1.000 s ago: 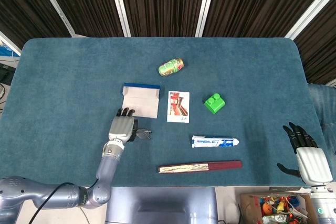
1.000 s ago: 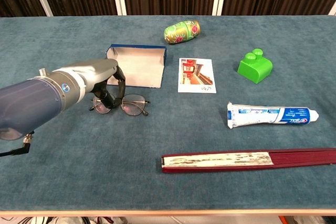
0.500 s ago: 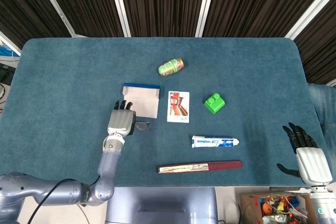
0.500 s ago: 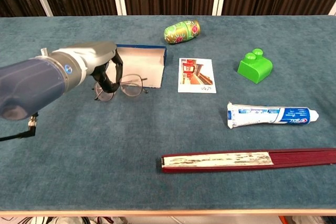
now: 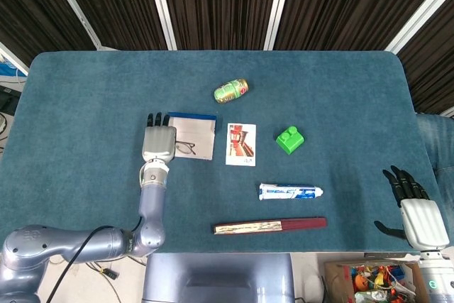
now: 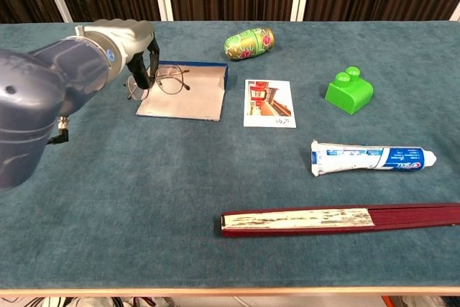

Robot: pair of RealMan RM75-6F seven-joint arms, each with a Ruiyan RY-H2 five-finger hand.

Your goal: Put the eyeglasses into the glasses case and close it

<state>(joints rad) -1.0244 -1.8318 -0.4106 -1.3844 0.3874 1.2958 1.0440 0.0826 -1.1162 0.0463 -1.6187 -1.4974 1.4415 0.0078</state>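
My left hand (image 5: 159, 142) (image 6: 129, 42) holds thin wire-framed eyeglasses (image 6: 164, 80) (image 5: 186, 149) lifted over the left part of the open glasses case (image 6: 185, 92) (image 5: 194, 137). The case lies flat, pale inside with a blue far rim. In the chest view my fingers hide one lens. My right hand (image 5: 414, 206) hovers open off the table's near right corner, holding nothing, and shows only in the head view.
A green patterned can (image 6: 249, 42) lies behind the case. A picture card (image 6: 269, 103) sits just right of the case, then a green toy brick (image 6: 348, 90). A toothpaste tube (image 6: 372, 157) and a folded red fan (image 6: 338, 218) lie nearer the front edge.
My left hand has lifted the eyeglasses off the cloth and carried them away from me to above the open case. The right hand has not moved.
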